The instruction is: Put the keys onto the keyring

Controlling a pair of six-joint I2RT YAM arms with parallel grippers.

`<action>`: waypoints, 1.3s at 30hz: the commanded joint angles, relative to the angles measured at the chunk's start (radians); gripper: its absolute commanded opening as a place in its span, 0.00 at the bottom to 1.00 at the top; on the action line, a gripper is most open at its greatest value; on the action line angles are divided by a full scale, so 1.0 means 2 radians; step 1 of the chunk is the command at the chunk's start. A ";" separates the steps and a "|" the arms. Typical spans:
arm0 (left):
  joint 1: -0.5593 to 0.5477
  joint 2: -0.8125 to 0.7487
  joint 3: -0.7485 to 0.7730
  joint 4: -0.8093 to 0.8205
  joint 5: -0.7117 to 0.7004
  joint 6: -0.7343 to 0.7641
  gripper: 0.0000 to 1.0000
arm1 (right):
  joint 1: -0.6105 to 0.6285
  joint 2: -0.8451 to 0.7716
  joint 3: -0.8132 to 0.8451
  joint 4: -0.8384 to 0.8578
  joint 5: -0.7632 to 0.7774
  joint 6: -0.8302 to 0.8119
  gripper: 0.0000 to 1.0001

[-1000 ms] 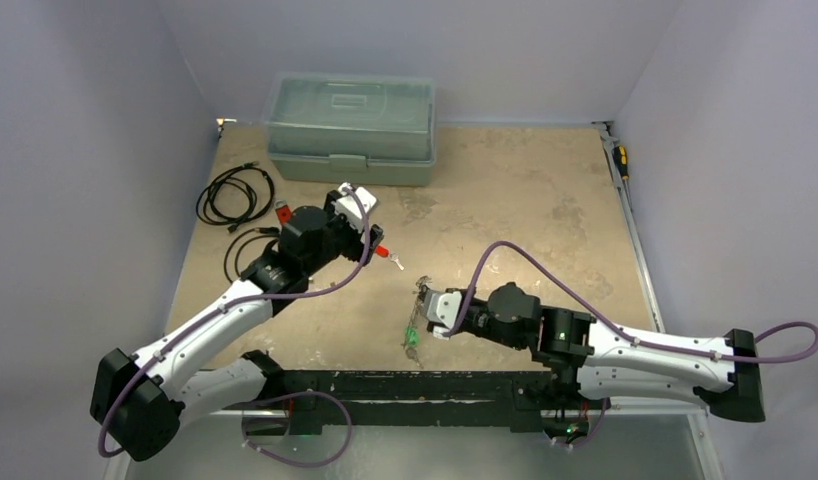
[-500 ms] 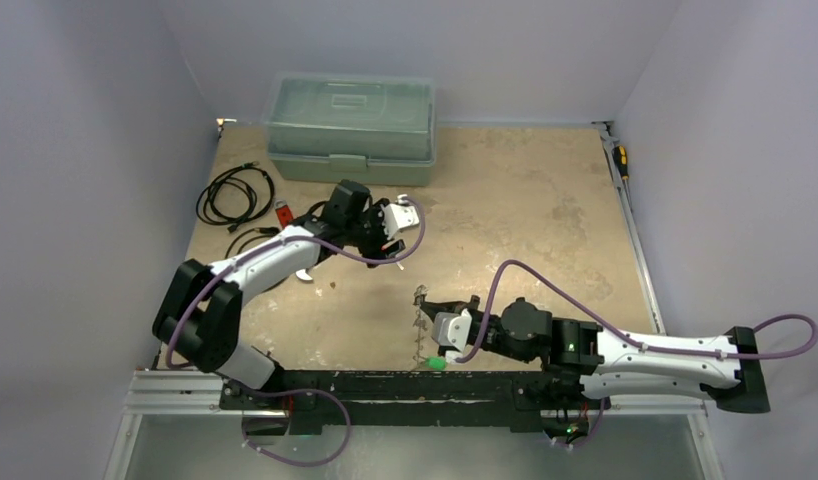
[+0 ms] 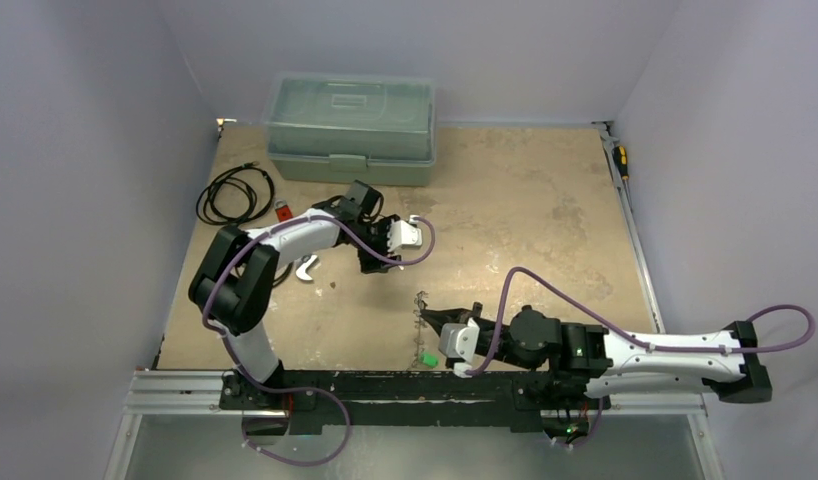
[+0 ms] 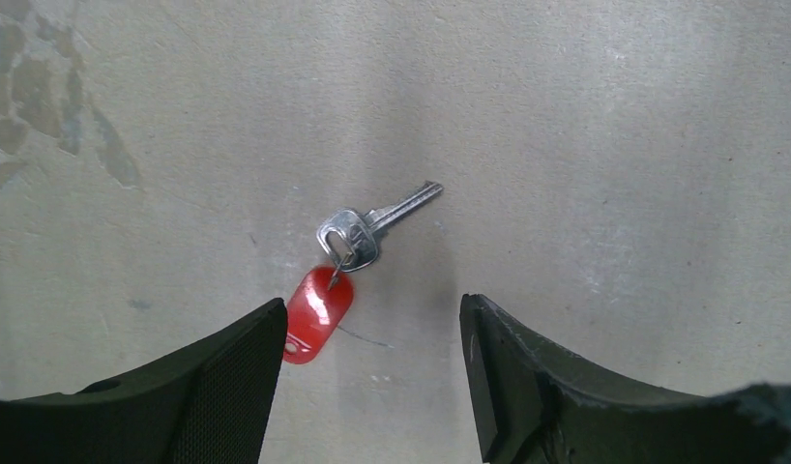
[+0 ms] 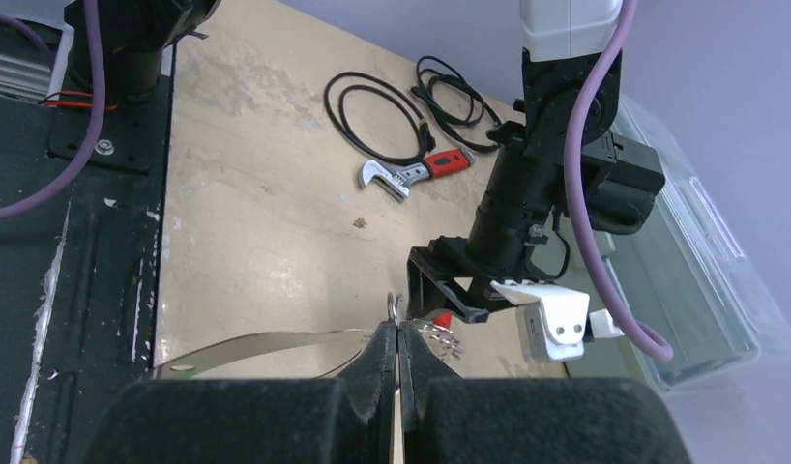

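Left gripper (image 4: 372, 324) hung open just above the small silver key with a red plastic tag (image 4: 358, 232) lying mid-frame, while the right gripper (image 5: 396, 353) was pinched shut on the thin silvery metal keyring (image 5: 266, 340) at lower centre.

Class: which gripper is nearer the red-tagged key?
Left. The left gripper hovers open just over the key; the right gripper is off toward the near edge, shut on the keyring.

keyring (image 5: 276, 337) half hidden behind right gripper (image 5: 398, 338) — keys (image 5: 438, 334) on it blurred.
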 commanded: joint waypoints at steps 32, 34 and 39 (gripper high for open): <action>0.049 0.061 0.056 -0.035 0.130 0.162 0.43 | 0.027 -0.002 0.009 0.026 0.018 0.001 0.00; 0.048 0.065 0.061 -0.038 0.139 0.163 0.42 | 0.028 -0.001 0.009 0.026 0.019 0.000 0.00; 0.046 0.073 0.068 -0.044 0.141 0.164 0.37 | 0.029 0.001 0.009 0.025 0.020 0.001 0.00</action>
